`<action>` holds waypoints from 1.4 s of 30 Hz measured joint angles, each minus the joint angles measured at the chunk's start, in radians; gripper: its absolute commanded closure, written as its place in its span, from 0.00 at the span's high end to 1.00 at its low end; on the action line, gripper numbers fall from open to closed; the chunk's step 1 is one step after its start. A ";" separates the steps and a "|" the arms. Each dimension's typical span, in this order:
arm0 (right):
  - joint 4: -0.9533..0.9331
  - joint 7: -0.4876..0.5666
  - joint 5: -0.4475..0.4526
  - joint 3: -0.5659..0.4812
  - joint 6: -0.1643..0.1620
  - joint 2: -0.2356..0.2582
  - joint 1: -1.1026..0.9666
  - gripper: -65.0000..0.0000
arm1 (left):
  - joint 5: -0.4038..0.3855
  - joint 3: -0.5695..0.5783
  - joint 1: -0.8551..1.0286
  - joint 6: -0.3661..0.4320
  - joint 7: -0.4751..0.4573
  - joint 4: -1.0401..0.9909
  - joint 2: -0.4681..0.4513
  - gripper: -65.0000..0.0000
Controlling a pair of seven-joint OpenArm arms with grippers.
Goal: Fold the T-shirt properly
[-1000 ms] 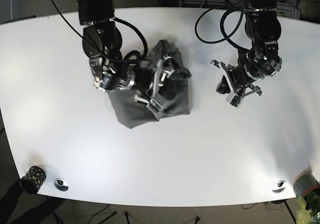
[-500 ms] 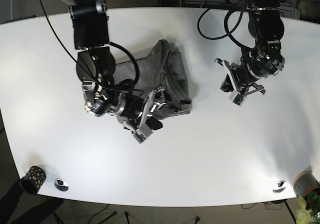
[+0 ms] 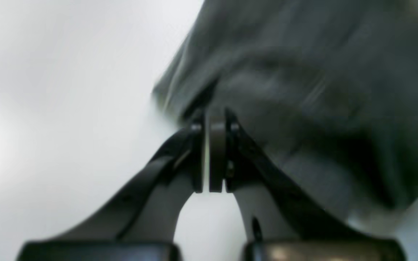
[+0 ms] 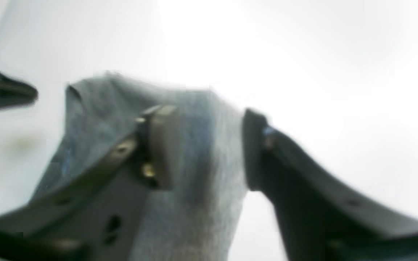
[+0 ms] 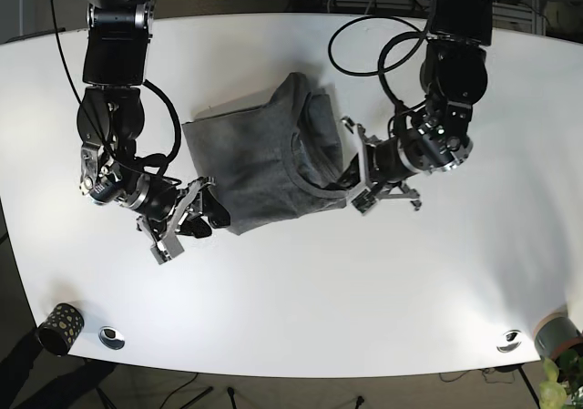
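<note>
The dark grey T-shirt (image 5: 260, 158) lies rumpled on the white table (image 5: 364, 281), spread left of centre with a bunched fold on its right side. My right gripper (image 5: 187, 218) is at the shirt's lower left corner. In the right wrist view it (image 4: 201, 119) is open, and grey cloth (image 4: 201, 174) runs between its two fingers. My left gripper (image 5: 357, 189) is at the shirt's lower right edge. In the blurred left wrist view it (image 3: 210, 116) is shut, tips against the shirt's hem (image 3: 303, 108); no cloth shows between the pads.
A patterned black cup (image 5: 59, 327) stands at the table's front left corner beside a small metal disc (image 5: 111, 337). Another disc (image 5: 508, 341) and a grey pot (image 5: 557, 334) sit at the front right. Black cables (image 5: 383, 49) hang over the far side.
My right gripper has pulled back down and to the left, and more of the shirt now shows. My left arm has swung in from the right to the shirt's right edge.
</note>
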 measured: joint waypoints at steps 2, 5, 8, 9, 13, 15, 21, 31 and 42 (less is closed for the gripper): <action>-0.045 -0.002 0.001 -0.001 0.003 -0.003 0.010 0.27 | -0.005 0.040 -0.023 0.000 -0.004 0.000 0.027 0.01; -0.112 0.006 0.000 -0.001 0.001 -0.005 0.030 0.27 | -0.011 0.078 -0.038 -0.001 -0.013 -0.016 0.071 0.01; -0.185 0.064 0.001 -0.001 0.002 -0.009 0.044 0.27 | -0.008 0.081 -0.040 -0.003 -0.009 -0.059 0.106 0.01; -0.219 0.100 0.005 -0.001 0.000 -0.011 0.047 0.27 | -0.008 0.081 -0.040 -0.003 -0.010 -0.080 0.113 0.01; -0.359 0.229 0.001 -0.075 -0.004 0.000 0.066 0.26 | -0.003 0.080 -0.043 -0.003 -0.008 -0.171 0.117 0.01; -0.419 0.286 -0.002 -0.121 -0.005 0.002 0.075 0.26 | -0.003 0.079 -0.049 -0.002 -0.011 -0.219 0.115 0.01; -0.473 0.376 0.008 -0.177 0.003 0.023 0.077 0.26 | -0.032 0.081 -0.090 -0.013 -0.064 -0.345 0.055 0.01; -0.314 0.286 0.008 -0.177 0.002 0.050 0.008 0.26 | -0.001 0.079 -0.110 -0.003 -0.079 -0.257 -0.082 0.00; -0.155 0.232 0.003 -0.178 0.003 0.063 0.021 0.26 | -0.009 0.013 -0.017 -0.003 -0.041 -0.011 -0.099 0.00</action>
